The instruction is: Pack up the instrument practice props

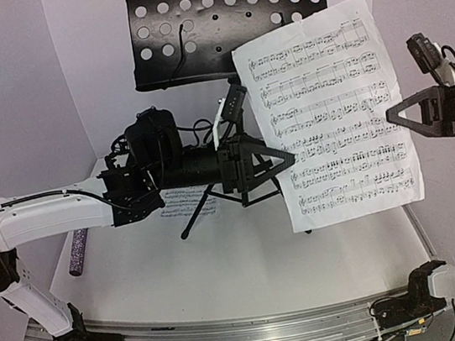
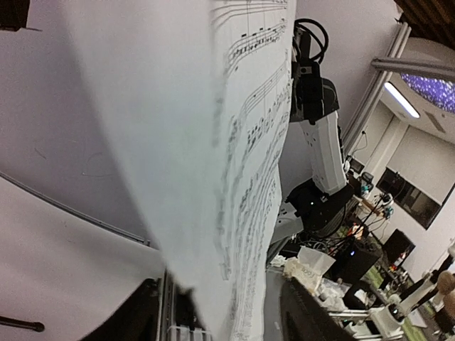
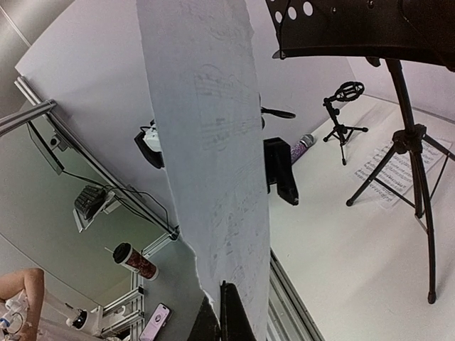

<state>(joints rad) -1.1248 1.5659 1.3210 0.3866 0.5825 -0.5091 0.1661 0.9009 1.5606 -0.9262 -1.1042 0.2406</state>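
Between the pinched-together jaws of the right gripper (image 1: 391, 116) is the right edge of the sheet (image 1: 330, 114), so the paper hangs in the air over the table (image 1: 249, 261), near its right edge. The left gripper (image 1: 287, 158) has its jaws apart around the left edge, likely to help hold it flat. The sheet is white with black notes and bends a little.

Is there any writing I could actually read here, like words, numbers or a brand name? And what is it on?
No word, number or brand is readable in any view.
The held sheet: staves and notes only; any lettering is too small to read.
The sheet on the table: print too small to read.
The cup in the background: patterned, nothing legible.
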